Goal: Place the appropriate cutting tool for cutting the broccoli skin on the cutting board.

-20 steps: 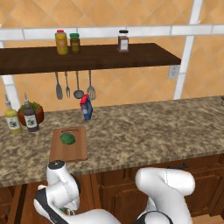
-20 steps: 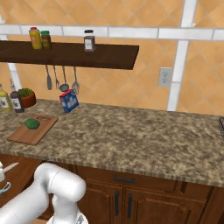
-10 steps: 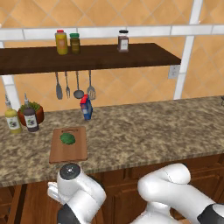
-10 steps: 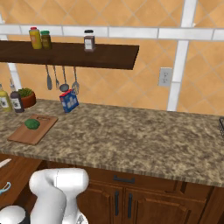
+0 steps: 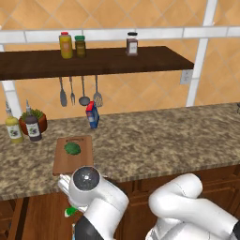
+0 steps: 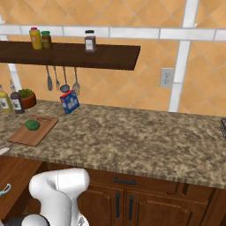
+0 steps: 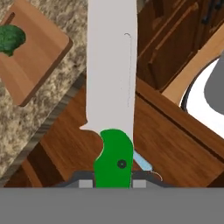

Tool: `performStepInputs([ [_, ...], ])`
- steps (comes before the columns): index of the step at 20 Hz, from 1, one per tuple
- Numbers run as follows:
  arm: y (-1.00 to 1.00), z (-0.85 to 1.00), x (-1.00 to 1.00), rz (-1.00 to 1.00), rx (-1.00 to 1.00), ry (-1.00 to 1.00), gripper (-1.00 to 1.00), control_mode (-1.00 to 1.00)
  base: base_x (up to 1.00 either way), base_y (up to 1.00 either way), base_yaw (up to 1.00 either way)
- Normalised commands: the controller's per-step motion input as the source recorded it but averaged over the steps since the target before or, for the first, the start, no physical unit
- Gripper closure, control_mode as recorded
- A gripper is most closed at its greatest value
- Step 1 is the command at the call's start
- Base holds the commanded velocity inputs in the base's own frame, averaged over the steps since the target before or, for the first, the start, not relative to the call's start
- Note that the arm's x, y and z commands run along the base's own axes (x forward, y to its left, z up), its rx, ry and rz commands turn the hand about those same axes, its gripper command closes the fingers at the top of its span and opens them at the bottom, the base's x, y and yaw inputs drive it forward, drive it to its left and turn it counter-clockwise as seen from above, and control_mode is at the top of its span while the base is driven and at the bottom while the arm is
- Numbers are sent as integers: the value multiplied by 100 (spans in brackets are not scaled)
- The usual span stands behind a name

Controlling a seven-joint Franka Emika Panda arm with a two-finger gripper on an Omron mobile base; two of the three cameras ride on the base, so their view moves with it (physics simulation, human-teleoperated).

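- In the hand view, the knife (image 7: 110,87) is seen clamped at its green handle between the two dark tips of the gripper (image 7: 113,183), with the silvery blade running straight away from the hand.
- The carry step is judged to be in hand: the knife is held off the counter, in front of its edge, over the open wooden drawer.
- The cutting board (image 7: 30,61) lies on the speckled counter (image 5: 154,145), well apart from the blade tip, with the broccoli (image 7: 9,38) resting near its far end.
- In the left base view, the board (image 5: 70,161) is seen near the counter's front edge, the broccoli (image 5: 72,147) on its rear half, and a bit of green is glimpsed low beside the arm, in front of the cabinets.
- In the right base view, the board (image 6: 31,131) sits at the far left of the counter.
- A light blue object lies just beside the handle in the hand view; what it is cannot be told.
- The next move is judged to call for lifting the knife above the counter edge, bringing it over the bare front part of the board, and lowering it flat, clear of the broccoli, before the grip is released.
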Motion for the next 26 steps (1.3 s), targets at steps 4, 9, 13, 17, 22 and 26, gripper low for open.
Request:
performStepInputs([
  [4,2,100,82,-12,-3,-1,100,-100,0,0,0],
  [9,15,58,88,-9,-4,0,100,-100,0,0,0],
  [13,23,2,79,-5,-2,0,100,-100,0,0,0],
  [17,28,-16,62,0,0,0,100,-100,0,0,0],
  [22,3,-35,58,-1,0,0,100,-100,0,0,0],
  [26,0,-45,56,0,0,3,100,-100,0,0,0],
])
